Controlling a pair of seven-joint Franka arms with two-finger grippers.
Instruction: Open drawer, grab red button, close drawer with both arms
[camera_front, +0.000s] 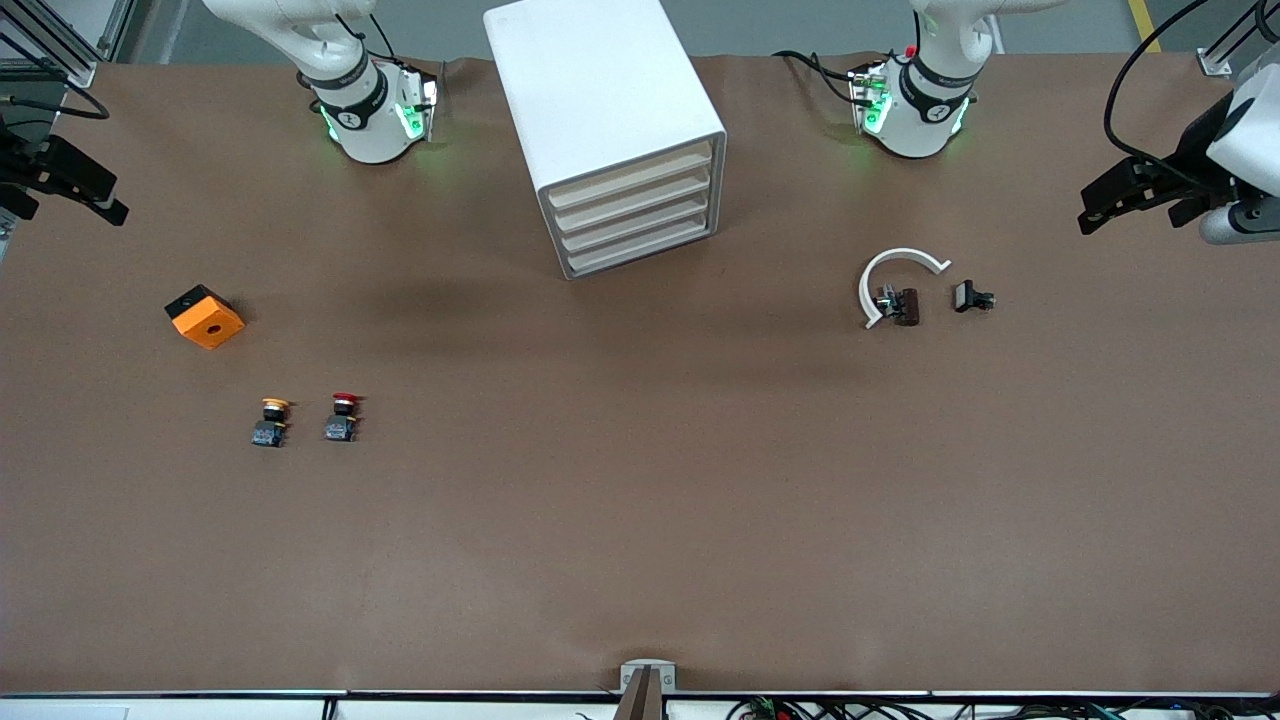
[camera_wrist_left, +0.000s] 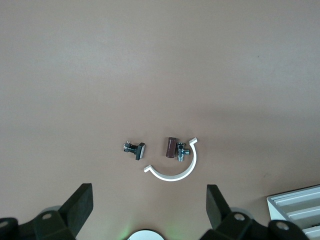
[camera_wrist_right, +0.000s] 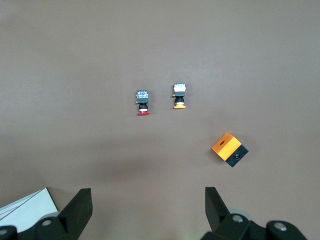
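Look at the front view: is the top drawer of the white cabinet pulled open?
No: the drawer sits flush with the three fronts below it in the cabinet, nothing sticking out.

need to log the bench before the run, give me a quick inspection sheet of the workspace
surface: brown table, flat.
job's things: cabinet, top drawer shut; red button toward the right arm's end.
clutter: yellow button beside it; orange cube; white ring piece, brown part, black part toward the left arm's end.
claws: left claw open over the ring piece; right claw open over the buttons.
cables: black cables along the edges.
surroundings: grey floor with a yellow line, metal frame posts.
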